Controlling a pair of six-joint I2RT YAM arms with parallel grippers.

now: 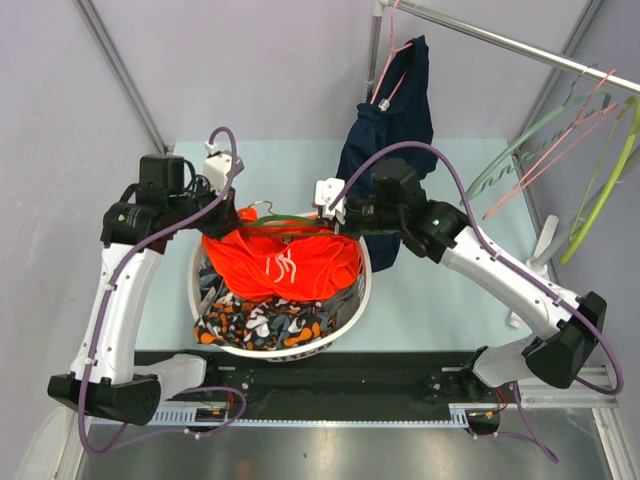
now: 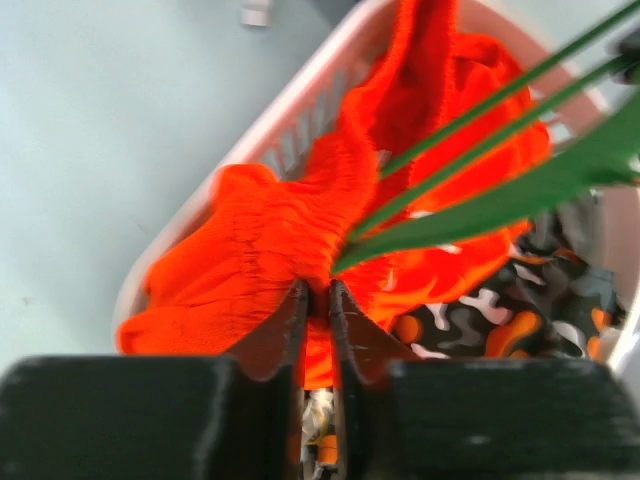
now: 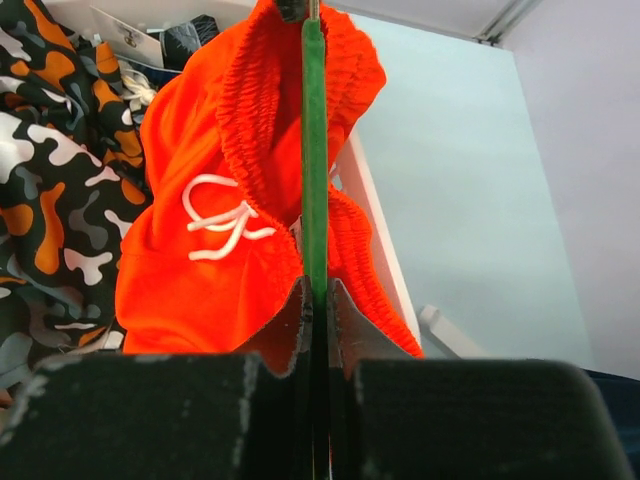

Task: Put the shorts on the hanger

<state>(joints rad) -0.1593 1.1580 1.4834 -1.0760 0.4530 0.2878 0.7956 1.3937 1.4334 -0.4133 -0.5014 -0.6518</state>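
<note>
The orange-red shorts with a white drawstring hang over the white basket, stretched between my two grippers. The dark green hanger runs along their waistband. My left gripper is shut on the gathered waistband of the shorts at the hanger's left end. My right gripper is shut on the hanger's thin green bar, with the shorts' waistband draped around that bar. The hanger's hook is visible.
An orange-black-white patterned cloth lies in the basket under the shorts. A dark navy garment hangs on a pink hanger from the rail at the back. Lime-green and pink hangers hang at the right. A white clip lies on the table.
</note>
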